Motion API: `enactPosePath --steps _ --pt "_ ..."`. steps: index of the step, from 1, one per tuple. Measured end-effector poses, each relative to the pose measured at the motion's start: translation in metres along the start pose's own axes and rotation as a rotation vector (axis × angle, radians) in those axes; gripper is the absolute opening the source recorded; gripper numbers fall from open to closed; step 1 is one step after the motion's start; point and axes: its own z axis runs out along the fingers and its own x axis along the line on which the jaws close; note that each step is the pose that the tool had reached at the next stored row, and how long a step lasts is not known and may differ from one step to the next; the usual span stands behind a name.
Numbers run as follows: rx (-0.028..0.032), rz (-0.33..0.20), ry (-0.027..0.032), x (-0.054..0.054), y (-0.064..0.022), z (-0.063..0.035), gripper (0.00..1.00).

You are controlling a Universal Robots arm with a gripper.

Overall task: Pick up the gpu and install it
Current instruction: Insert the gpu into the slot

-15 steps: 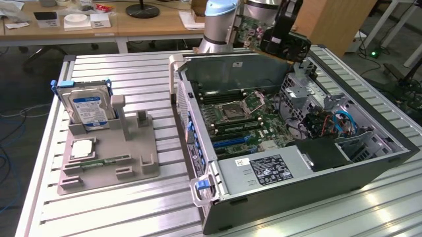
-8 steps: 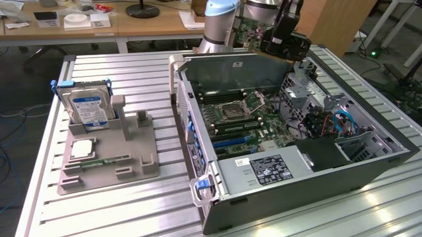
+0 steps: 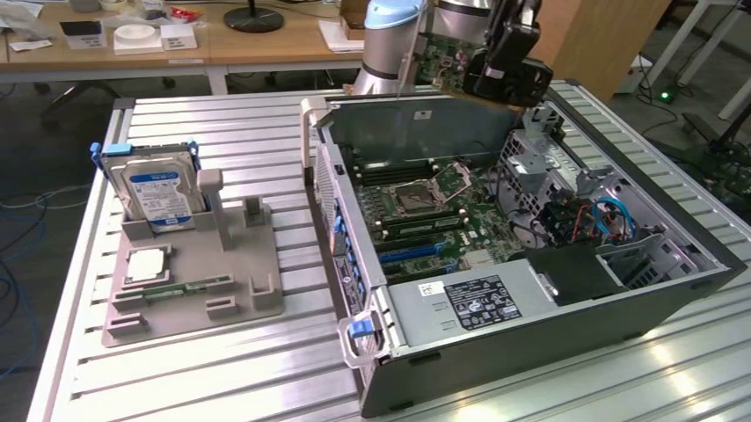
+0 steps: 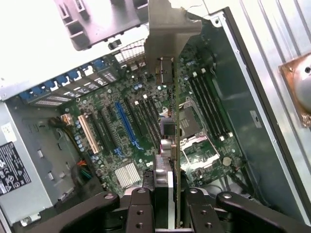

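Green circuit board is the face of the gpu (image 3: 444, 54) that the exterior view gives us, studded with small components, with its silver end bracket hanging as a thin strip at the edge toward the exterior view's left. The pincer (image 3: 487, 79) is clamped on the card from above, so the card hangs on edge, lifted clear over the far rim of the open computer case (image 3: 657, 299), which lies on the ribbed metal surface (image 3: 211, 369).

From the wrist we look straight down the card: the gpu (image 4: 164, 73) shows as a thin edge running away from the pincer (image 4: 167, 194), one finger on each face, bracket at the far end. Its long axis runs roughly in line with the expansion slots on the motherboard (image 4: 204, 160) below.

We judge that the relation that matters is the sideways offset. The blue slot (image 4: 127, 124) and its black neighbours sit to one side of the card's edge, toward the power supply (image 3: 470, 303), while the card itself hangs nearer the processor socket. The card is not yet seated in any slot.
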Motion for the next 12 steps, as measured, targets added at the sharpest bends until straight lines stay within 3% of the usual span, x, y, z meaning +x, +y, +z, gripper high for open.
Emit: enactPosePath --steps 12 --pt "-0.0032 -0.183 0.0103 0.0 0.0 0.0001 0.28"
